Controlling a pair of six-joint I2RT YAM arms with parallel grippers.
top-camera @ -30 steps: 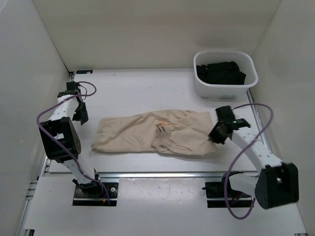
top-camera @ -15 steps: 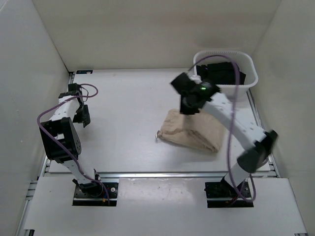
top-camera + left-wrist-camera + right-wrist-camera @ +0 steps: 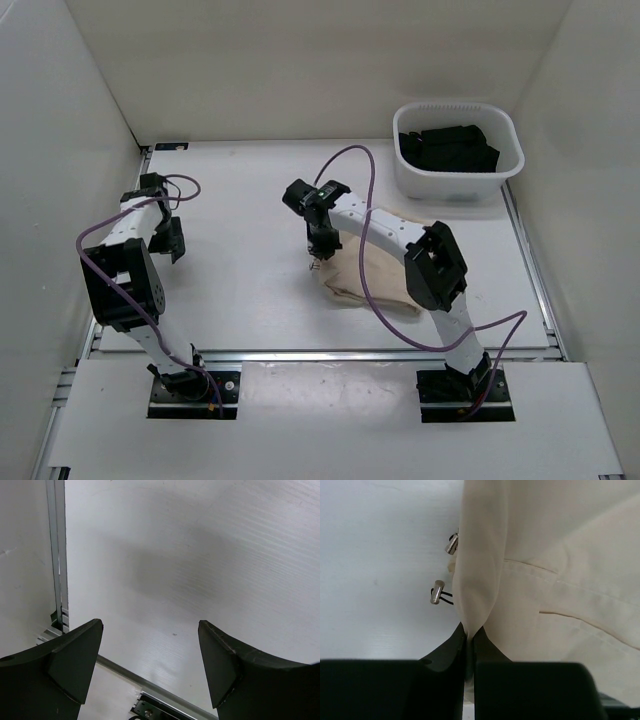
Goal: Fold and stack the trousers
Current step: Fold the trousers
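Note:
The beige trousers point(image 3: 365, 272) lie folded into a small bundle right of the table's middle, partly hidden under my right arm. My right gripper point(image 3: 318, 243) is shut on a pinch of the beige cloth point(image 3: 480, 580) at the bundle's left edge; two metal-tipped drawstring ends point(image 3: 436, 592) hang beside it. My left gripper point(image 3: 168, 238) is open and empty at the far left of the table, its fingers point(image 3: 220, 660) spread over bare surface.
A white basket point(image 3: 458, 183) with black garments point(image 3: 447, 148) stands at the back right. White walls close in the left, back and right sides. A metal rail point(image 3: 330, 354) runs along the table's near edge.
My right arm has swung from near the basket down and left to the bundle's left edge. The bundle looks more compact. The left arm has barely moved.

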